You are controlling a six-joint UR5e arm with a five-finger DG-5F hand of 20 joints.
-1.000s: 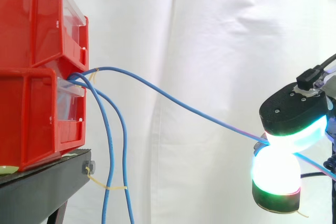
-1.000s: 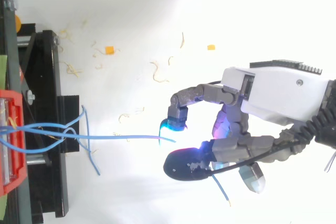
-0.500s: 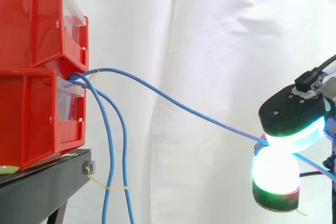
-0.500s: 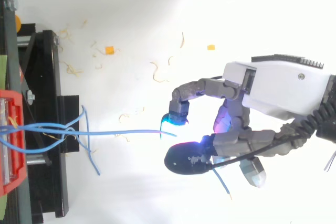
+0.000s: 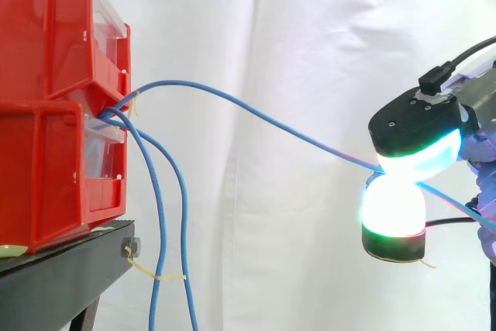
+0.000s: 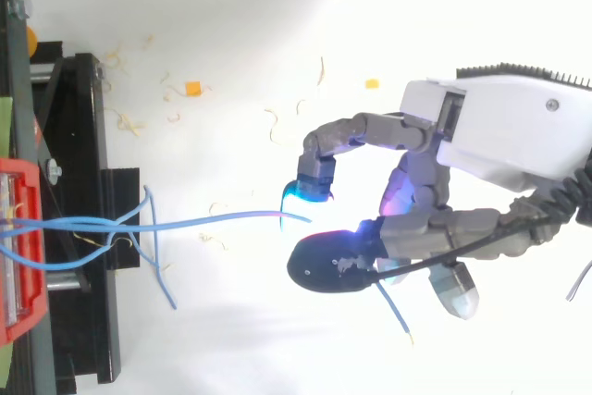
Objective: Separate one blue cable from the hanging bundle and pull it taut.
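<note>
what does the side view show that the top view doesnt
Side view: height. The two red bins are stacked, two other cables hang down past the black stand, and the pulled blue cable arcs rather than running straight.
Top view: the white body of the robot hand, the cable's free end poking out beyond the fingers, and scraps on the floor.
Both: the robot hand pinching one blue cable between glowing pads, the cable leading back to the bins.
</note>
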